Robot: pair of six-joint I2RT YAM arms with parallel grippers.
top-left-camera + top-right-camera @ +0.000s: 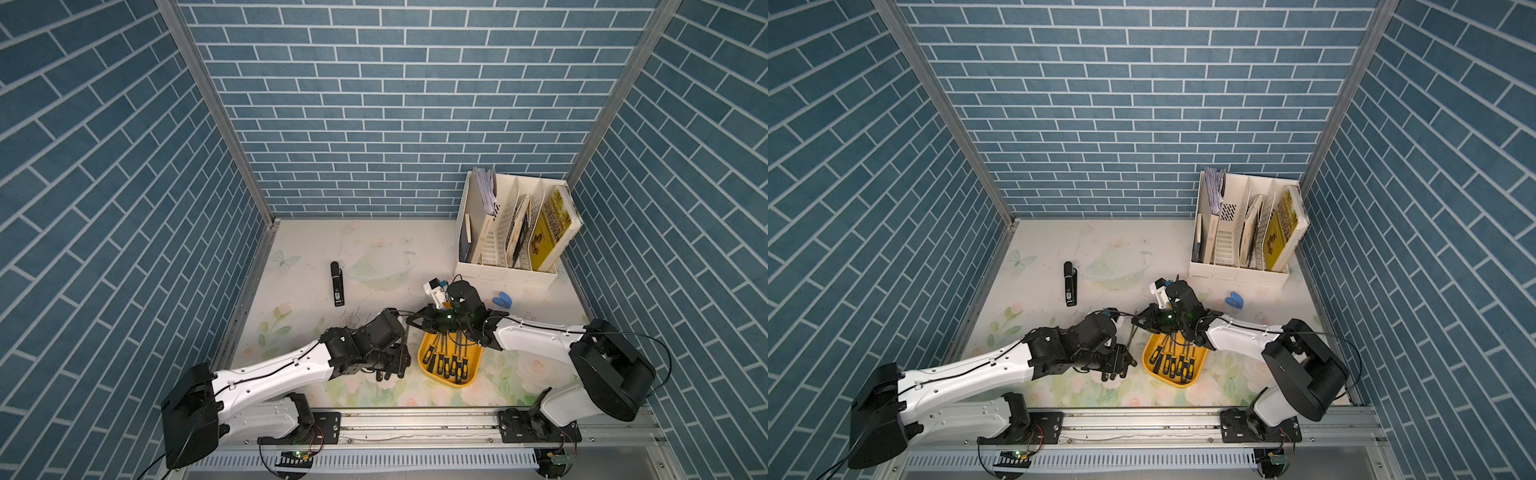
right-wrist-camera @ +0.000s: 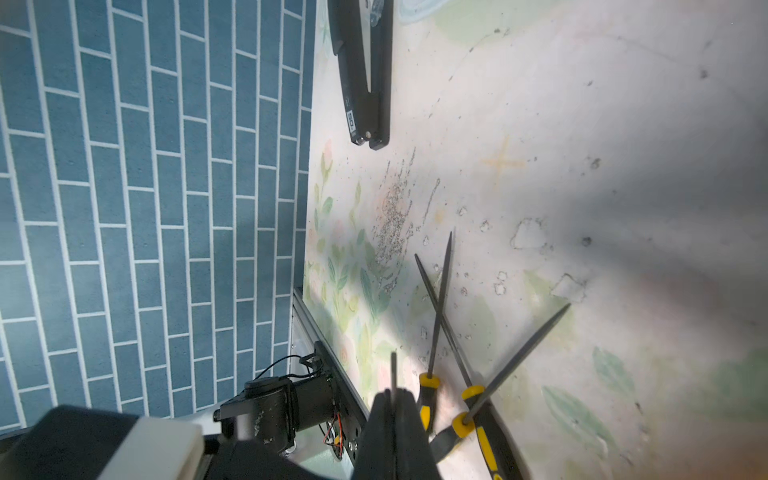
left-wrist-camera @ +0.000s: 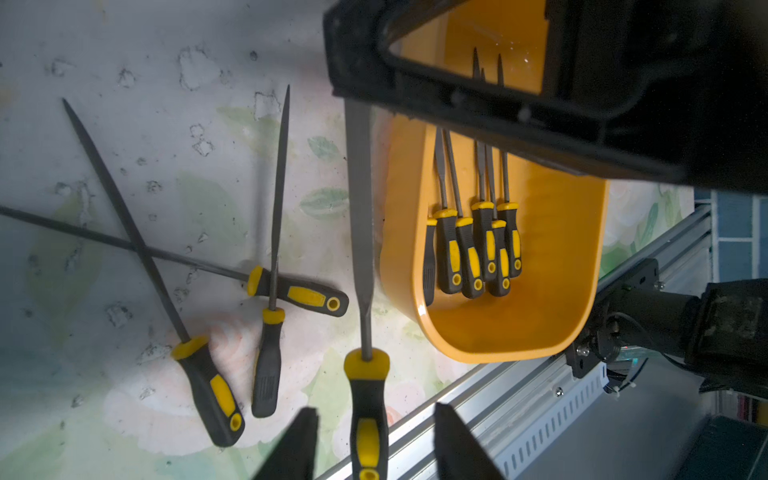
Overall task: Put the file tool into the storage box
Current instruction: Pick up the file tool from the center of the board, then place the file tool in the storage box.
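— Jaws first: what have they got?

— My right gripper (image 2: 392, 401) is clenched on the thin blade tip of the file tool (image 3: 359, 208). My left gripper (image 3: 376, 409) stands parted, its fingers (image 3: 297, 444) on either side of the rubbery handle and, as far as I can see, clear of it.

— So where is the file?

— It hangs from the right pinch, handle down between my left fingers. It is just beside the storage box (image 3: 540, 332) but outside its wall.

— How will it handle?

— Stiff steel, I judge, with most of the weight in the handle, so pinched by the tip it may swing or twist. The toothed blade bites well yet is narrow. The black-and-yellow handle is the surer hold.

— And outward?

— Past that wall, several files (image 3: 473, 249) lie side by side in the box, handles together, with bare floor to spare. On the other side of my left jaws three loose files (image 3: 208, 374) lie crossed on the flowered table (image 3: 166, 124), which looks flat and scuffed. Farther off are a black stapler (image 1: 337, 284), a blue clip (image 1: 501, 300) and a white book rack (image 1: 511, 232) in the far corner. Blue brick walls (image 1: 374, 104) close around it all.
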